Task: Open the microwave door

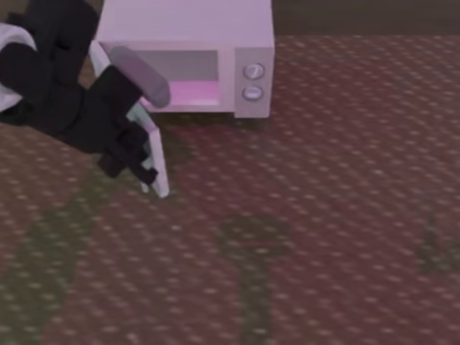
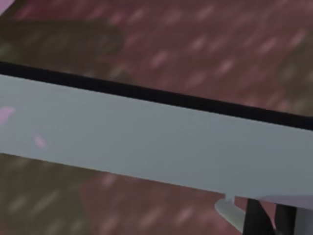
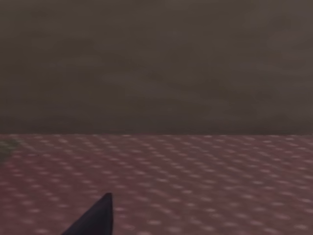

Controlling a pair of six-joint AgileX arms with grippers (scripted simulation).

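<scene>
Microwave [image 1: 187, 43] sits at the far edge of the tabletop [image 1: 338, 215], left of centre in the top view, pale grey-white box with its front facing the near side. Two round silver knobs [image 1: 253, 81] stacked on the narrow control panel at the right end of the front. Cavity open to view, pinkish glow on its floor. Microwave door [image 1: 157, 154] swung well out from the front, hinged at the box's left side, seen edge-on from above as a thin pale strip running out toward the near side of the tabletop. Left arm, black, comes in from the top view's left edge and crosses in front of the microwave's left corner; a grey cylindrical part of the arm lies across the open cavity. Left hand [image 1: 136, 162] is at the door's outer end, pressed up against its left face near the free edge. Fingers look clamped on the door's edge or handle, though the top view is too coarse to be sure, so grip state: cannot tell. Left wrist view is filled by a broad pale grey band, the door's surface [image 2: 161, 142], with a thin black line along one side and the patterned red-brown tabletop beyond it; dark finger parts [image 2: 257, 218] show at one corner, close against the panel. Right arm is out of the top view; right wrist view shows only one dark fingertip [image 3: 95, 220] above bare tabletop and a dull brown backdrop, well away from the microwave.
</scene>
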